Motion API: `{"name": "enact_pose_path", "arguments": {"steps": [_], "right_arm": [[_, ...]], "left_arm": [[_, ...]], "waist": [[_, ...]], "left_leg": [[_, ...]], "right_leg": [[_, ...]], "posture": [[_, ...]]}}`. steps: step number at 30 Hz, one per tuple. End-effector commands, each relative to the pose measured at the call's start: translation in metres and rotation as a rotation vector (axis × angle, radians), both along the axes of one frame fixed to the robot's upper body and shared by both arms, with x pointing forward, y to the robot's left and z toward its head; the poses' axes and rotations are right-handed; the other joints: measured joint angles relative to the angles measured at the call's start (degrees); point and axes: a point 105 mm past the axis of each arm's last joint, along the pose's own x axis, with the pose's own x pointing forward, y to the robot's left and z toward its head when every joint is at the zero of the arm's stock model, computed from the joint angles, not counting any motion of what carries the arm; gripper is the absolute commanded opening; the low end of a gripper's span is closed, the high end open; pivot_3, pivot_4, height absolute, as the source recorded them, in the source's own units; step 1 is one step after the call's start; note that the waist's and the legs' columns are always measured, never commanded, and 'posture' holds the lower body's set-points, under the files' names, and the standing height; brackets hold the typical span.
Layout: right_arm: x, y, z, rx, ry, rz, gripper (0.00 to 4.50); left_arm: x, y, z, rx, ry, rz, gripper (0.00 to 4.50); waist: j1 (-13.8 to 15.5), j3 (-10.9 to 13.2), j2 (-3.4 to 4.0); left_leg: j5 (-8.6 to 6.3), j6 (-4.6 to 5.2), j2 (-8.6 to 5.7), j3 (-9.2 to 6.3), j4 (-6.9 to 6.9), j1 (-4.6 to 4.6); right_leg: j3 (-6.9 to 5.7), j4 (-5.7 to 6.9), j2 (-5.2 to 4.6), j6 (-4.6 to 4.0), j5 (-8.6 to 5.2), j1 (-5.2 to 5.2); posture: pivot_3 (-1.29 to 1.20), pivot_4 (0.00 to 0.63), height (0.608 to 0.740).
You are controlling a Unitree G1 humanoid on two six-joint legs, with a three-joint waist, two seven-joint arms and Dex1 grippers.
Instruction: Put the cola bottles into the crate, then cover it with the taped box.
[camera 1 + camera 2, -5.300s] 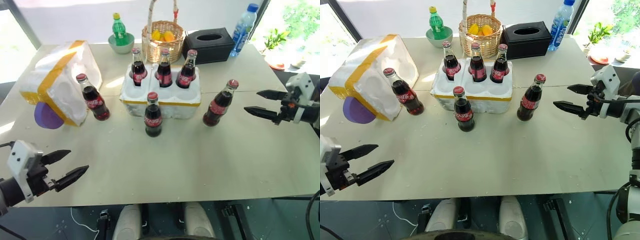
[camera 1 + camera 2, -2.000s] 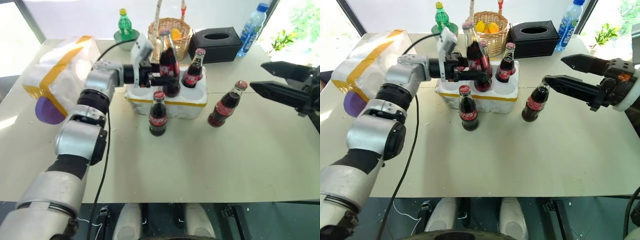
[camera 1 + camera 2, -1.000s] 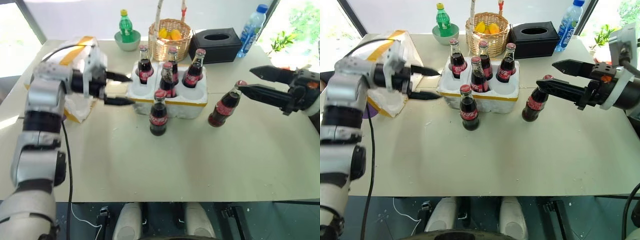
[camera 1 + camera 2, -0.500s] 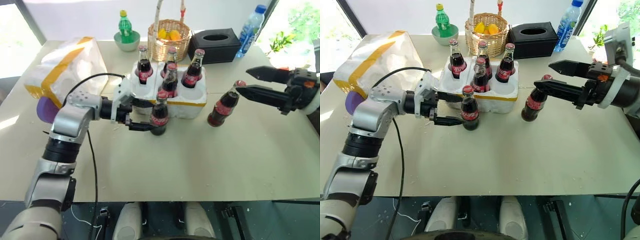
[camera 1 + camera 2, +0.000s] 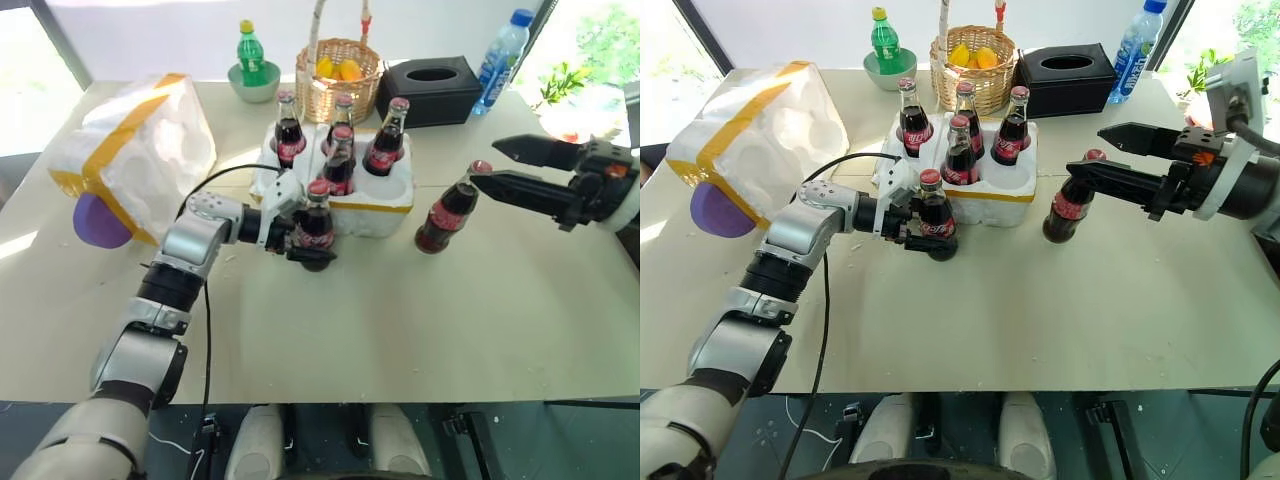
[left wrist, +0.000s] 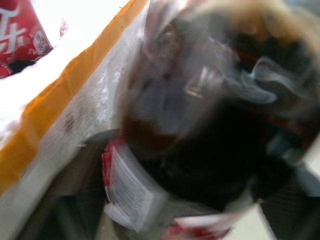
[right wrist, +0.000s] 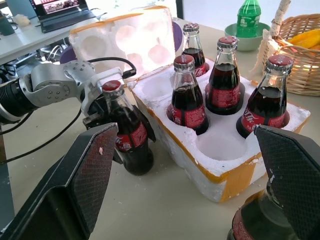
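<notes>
A white foam crate [image 5: 335, 185] is sitting mid-tabletop [image 5: 400, 310] and serves as the landmark. Four cola bottles [image 5: 339, 160] are standing in its wells. A fifth cola bottle [image 5: 316, 229] is standing on the tabletop, just in front of the crate's near side, and the left gripper [image 5: 298, 232] is reaching in from the crate's left with its fingers [image 5: 902, 215] closing around that bottle's body. A sixth cola bottle [image 5: 446, 211] is standing to the crate's right, apart from it. The right gripper [image 5: 500, 168] is hovering beside that bottle's cap, fingers spread wide and holding nothing. The taped box [image 5: 135, 150] is lying tilted to the crate's left, purple patch facing the near edge.
</notes>
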Motion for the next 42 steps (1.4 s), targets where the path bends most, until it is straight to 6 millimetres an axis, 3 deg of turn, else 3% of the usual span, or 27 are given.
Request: {"name": "enact_pose_path", "arguments": {"steps": [1,3,5,9,12,18,23,26,28,30,33,36,39,42], "right_arm": [[-0.005,-0.001,0.018,0.02,-0.076,-0.001,4.5],[-0.004,-0.002,0.017,0.021,-0.077,-0.004,4.5],[-0.002,0.0,0.016,0.021,-0.078,-0.002,4.5],[-0.002,0.002,0.015,0.02,-0.082,0.008,4.5],[-0.002,0.002,0.015,0.02,-0.083,0.008,4.5],[-0.001,0.002,0.015,0.026,-0.086,-0.001,4.5],[-0.002,0.002,0.01,0.022,-0.078,-0.007,4.5],[-0.001,0.001,0.008,0.018,-0.076,-0.017,4.5],[0.0,-0.001,0.007,0.015,-0.074,-0.027,4.5],[0.0,-0.002,0.005,0.011,-0.071,-0.034,4.5],[-0.003,-0.006,0.004,0.003,-0.065,-0.042,4.5],[-0.01,-0.018,0.002,-0.004,-0.043,-0.079,4.5],[-0.019,-0.036,-0.008,-0.02,-0.007,-0.146,4.5],[-0.024,-0.051,-0.027,-0.011,0.041,-0.247,4.5]], "left_arm": [[-0.012,0.003,0.038,-0.093,-0.018,-0.064,2.83],[-0.014,0.012,0.07,-0.19,0.013,-0.069,2.83],[-0.004,0.023,0.1,-0.289,0.025,-0.013,2.83],[0.017,0.038,0.136,-0.397,-0.011,0.106,2.83],[0.036,0.049,0.147,-0.397,-0.091,0.207,2.83],[0.061,0.056,0.129,-0.237,-0.203,0.291,2.83],[0.071,0.056,0.09,-0.051,-0.287,0.301,2.83],[0.076,0.051,0.077,-0.066,-0.284,0.323,2.83],[0.077,0.047,0.075,-0.093,-0.278,0.334,3.86],[0.076,0.047,0.071,-0.103,-0.262,0.333,4.39],[0.074,0.051,0.076,-0.133,-0.246,0.332,4.39],[0.065,0.064,0.1,-0.201,-0.242,0.319,4.39],[0.037,0.081,0.139,-0.306,-0.193,0.244,4.39],[-0.002,0.098,0.158,-0.32,-0.148,0.162,4.39]], "waist": [[0.0,0.0,0.0],[0.0,0.0,-0.01],[0.1,0.1,-0.08],[0.0,0.1,-0.08],[0.0,0.0,-0.05],[0.0,0.1,-0.1],[0.1,0.1,-0.16],[-0.1,0.1,-0.16],[0.0,0.1,-0.16],[0.0,0.1,-0.16],[0.0,0.1,-0.15],[0.1,0.1,-0.15],[0.0,0.1,-0.17],[-0.4,0.1,-0.12]], "left_leg": [[0.0,-0.01,0.0,0.0,0.0,-0.02],[0.01,-0.01,0.01,-0.01,0.0,-0.04],[0.01,-0.02,0.02,-0.02,0.01,-0.05],[-0.01,0.03,-0.02,-0.02,0.04,-0.07],[0.02,-0.02,-0.06,-0.01,0.04,-0.03],[0.12,-0.2,-0.12,0.09,0.02,-0.06],[0.11,-0.19,-0.12,0.17,0.02,-0.13],[0.1,-0.16,-0.11,0.16,0.02,-0.1],[0.08,-0.13,-0.09,0.14,0.02,-0.08],[0.06,-0.09,-0.07,0.12,0.02,-0.08],[0.06,-0.1,-0.08,0.13,0.02,-0.08],[0.08,-0.13,-0.07,0.11,0.03,-0.09],[0.1,-0.16,-0.02,0.08,0.02,-0.12],[0.09,-0.15,0.05,0.09,-0.02,-0.07]], "right_leg": [[0.0,0.01,0.0,0.0,0.0,-0.03],[0.0,0.0,0.0,0.0,0.0,-0.04],[0.0,0.02,0.0,0.0,0.0,-0.04],[0.0,0.01,0.0,0.01,0.01,-0.04],[-0.01,0.01,0.01,0.02,0.0,-0.02],[-0.01,-0.02,0.05,0.02,0.0,-0.04],[-0.02,-0.03,0.04,0.02,0.0,-0.06],[-0.01,-0.06,0.02,0.02,0.01,-0.06],[-0.01,-0.04,0.02,0.02,0.01,-0.08],[-0.01,0.0,0.02,0.02,0.01,-0.09],[-0.01,-0.01,0.01,0.02,0.01,-0.08],[-0.01,-0.01,0.01,0.02,0.01,-0.08],[-0.01,0.0,0.02,0.02,0.01,-0.08],[0.02,0.06,0.04,0.03,0.01,-0.06]], "posture": [[0.0,0.15,0.74],[0.0,0.15,0.74],[0.0,0.15,0.74],[0.0,0.15,0.74],[0.0,0.15,0.74],[0.0,0.15,0.74],[0.0,0.15,0.74],[0.0,0.15,0.74],[0.0,0.15,0.74],[0.0,0.15,0.74],[0.0,0.15,0.74],[0.0,0.15,0.74],[0.0,0.15,0.74],[0.0,0.15,0.74]]}}
